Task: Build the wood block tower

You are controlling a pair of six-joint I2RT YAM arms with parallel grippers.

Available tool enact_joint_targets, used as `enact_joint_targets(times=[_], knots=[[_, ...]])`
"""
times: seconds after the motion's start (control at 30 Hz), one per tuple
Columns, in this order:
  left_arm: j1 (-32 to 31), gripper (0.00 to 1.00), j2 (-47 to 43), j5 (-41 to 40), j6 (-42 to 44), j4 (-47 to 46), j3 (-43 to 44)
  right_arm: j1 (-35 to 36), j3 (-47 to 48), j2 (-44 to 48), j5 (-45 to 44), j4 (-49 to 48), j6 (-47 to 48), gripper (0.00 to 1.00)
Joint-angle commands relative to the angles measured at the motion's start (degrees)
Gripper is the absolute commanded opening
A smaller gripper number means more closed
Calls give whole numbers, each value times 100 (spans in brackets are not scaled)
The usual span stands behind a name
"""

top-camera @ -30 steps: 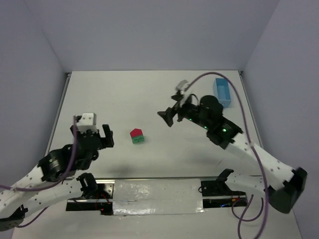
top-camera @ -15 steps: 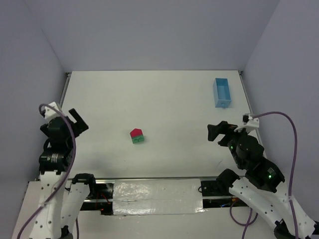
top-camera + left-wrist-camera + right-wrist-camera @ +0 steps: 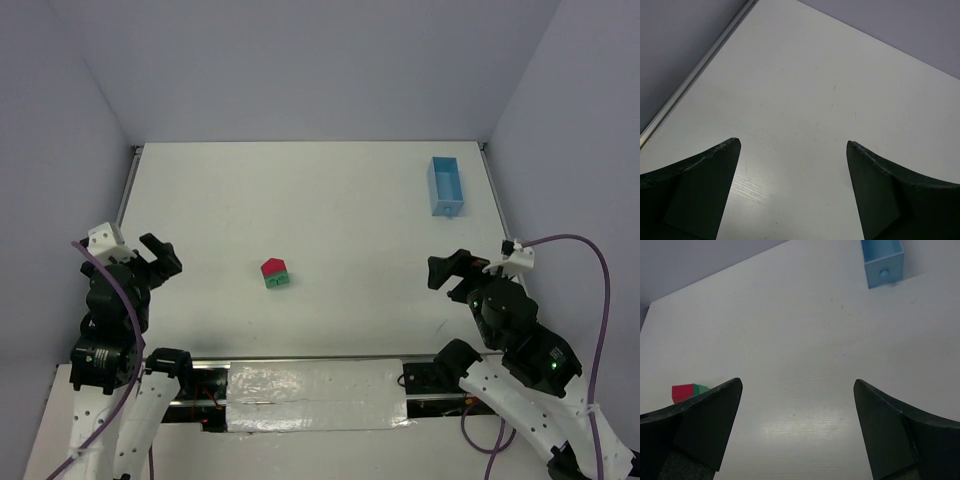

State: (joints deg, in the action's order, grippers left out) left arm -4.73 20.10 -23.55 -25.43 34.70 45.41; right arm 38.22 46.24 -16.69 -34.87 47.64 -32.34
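The wood block tower (image 3: 276,274) stands in the middle of the table: a red roof-shaped piece on green blocks. It also shows at the left edge of the right wrist view (image 3: 689,391), partly hidden by my finger. My left gripper (image 3: 158,258) is open and empty at the near left, well away from the tower. In its own view (image 3: 793,145) only bare table lies between the fingers. My right gripper (image 3: 452,271) is open and empty at the near right, also far from the tower, with bare table between its fingers (image 3: 798,383).
A light blue plastic box (image 3: 445,185) lies at the far right of the table, open side up; it also shows in the right wrist view (image 3: 883,261). The table's left edge rail (image 3: 695,77) runs close to my left gripper.
Both arms have pulled back from the tower toward the near corners over the last second. In the last half second they have shifted only slightly. The tower has not moved.
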Motion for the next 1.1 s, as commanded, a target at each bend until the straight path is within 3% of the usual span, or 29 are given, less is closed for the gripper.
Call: enact_joint_targets(times=[0.0, 1.07], knots=[[-54, 100, 152, 17, 56, -156, 12, -25, -27, 61, -142, -9, -89, 100], [-107, 99, 21, 210, 100, -297, -67, -25, -229, -186, -81, -149, -62, 100]])
